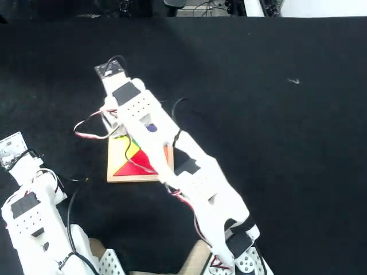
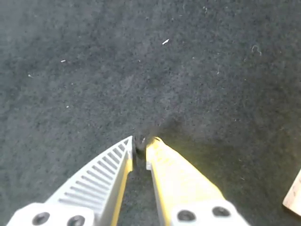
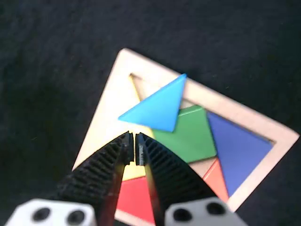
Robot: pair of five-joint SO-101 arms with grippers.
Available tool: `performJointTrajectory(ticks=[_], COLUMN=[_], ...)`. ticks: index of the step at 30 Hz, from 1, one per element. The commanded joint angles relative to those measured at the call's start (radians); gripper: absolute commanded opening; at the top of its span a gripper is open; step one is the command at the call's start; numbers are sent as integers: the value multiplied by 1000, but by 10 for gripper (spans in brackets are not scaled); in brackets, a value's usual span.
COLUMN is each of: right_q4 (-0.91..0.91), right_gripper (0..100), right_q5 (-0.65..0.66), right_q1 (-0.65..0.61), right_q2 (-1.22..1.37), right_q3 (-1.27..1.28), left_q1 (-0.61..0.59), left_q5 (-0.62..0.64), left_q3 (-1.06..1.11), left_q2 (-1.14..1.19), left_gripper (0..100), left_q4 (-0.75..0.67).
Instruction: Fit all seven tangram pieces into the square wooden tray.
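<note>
Right gripper (image 3: 131, 141), claw pressed together and empty, hovers over tray (image 3: 235, 114), apparently to nudge the unseated light-blue triangle (image 3: 157, 107) flat; left gripper (image 2: 139, 141), likewise closed, sits aside.

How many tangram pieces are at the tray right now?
6: light blue askew atop the tray, green, dark blue, orange, red and yellow seated inside. The right gripper may hide another.

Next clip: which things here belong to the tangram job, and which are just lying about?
Job: wooden tray; light blue triangle lying askew on top; green square, dark blue triangle, red triangle, yellow triangle and orange piece inside; right claw, shut above the tray.
Lying about: black cloth; white speck on it; left claw, shut over bare cloth.
</note>
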Motion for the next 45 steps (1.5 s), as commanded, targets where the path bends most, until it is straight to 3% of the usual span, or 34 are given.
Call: performJointTrajectory(ticks=[1,5,8,11,21,45], right_q4=[18,-126,-186,-199,-193,55], right_gripper=[11,11,11,11,11,11], right_q5=[14,17,101,161,167,167], right_q1=[0,26,25,29,83,146], right_q2=[-39,5,65,104,176,147], right_q3=[-127,-189,-196,-202,-236,-377], left_q1=[-2,-2,-2,-2,-2,-2], left_q5=[6,6,6,6,6,6], left_q3=[1,1,2,2,2,4], left_q2=[-14,-14,-14,-14,-14,-14], left_gripper=[66,66,66,66,66,66], left_q4=[-12,-12,-12,-12,-12,-12])
